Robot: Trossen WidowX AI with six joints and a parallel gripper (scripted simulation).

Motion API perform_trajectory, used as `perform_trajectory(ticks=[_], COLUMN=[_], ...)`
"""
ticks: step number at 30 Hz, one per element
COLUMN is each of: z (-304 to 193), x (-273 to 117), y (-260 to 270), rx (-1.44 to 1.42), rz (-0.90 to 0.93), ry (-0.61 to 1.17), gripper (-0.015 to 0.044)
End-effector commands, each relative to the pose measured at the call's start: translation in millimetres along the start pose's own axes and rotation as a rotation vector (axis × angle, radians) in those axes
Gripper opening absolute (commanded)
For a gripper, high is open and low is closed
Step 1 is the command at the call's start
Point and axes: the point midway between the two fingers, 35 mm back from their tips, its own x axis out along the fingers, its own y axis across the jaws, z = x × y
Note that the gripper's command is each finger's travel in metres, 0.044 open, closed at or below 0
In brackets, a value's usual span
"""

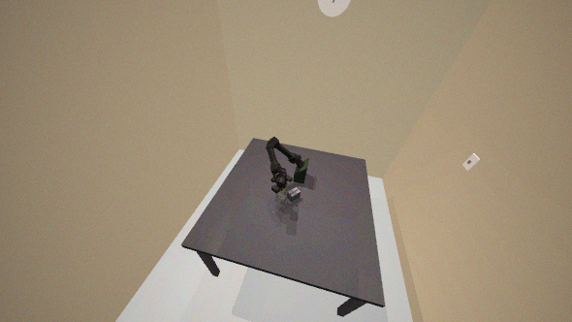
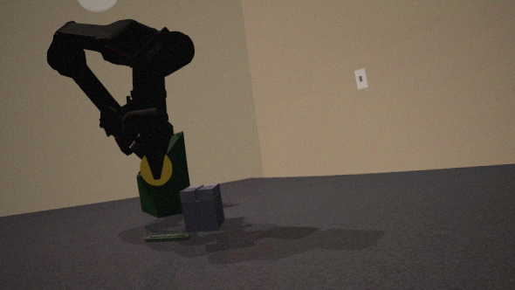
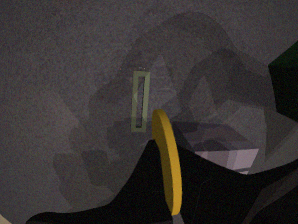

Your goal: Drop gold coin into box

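Observation:
My gripper [image 1: 280, 188] [image 2: 157, 176] [image 3: 157, 145] is shut on the gold coin [image 2: 168, 169] [image 3: 170, 167]. The coin hangs on edge, raised above the table, its face toward the exterior camera. The shallow green holder [image 2: 168, 238] [image 3: 135, 102] lies empty on the table below the coin; in the wrist view it is left of the coin's upper end. The grey box [image 1: 294, 195] [image 2: 203, 214] [image 3: 227, 157] stands right of the holder in the exterior view, with the slot in its lid. The coin is to the left of the box and higher than its lid. In the wrist view a finger hides part of the box.
A tall dark-green block [image 1: 301, 175] [image 2: 150, 202] [image 3: 287, 85] stands behind the gripper and box, near the arm's lower end. The grey table [image 1: 330, 242] [image 2: 349, 201] carries everything, with shadows around the holder and box.

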Motion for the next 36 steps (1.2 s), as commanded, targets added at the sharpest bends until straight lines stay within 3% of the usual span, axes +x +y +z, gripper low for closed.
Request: perform_trajectory(ticks=[1, 36], z=[0.2, -0.7], x=[-1.8, -2.3], y=[1.5, -4.5], rx=[-0.112, -1.318], rz=[0.006, 0.005], ry=[0.000, -0.003], gripper=[0.0000, 0.0000])
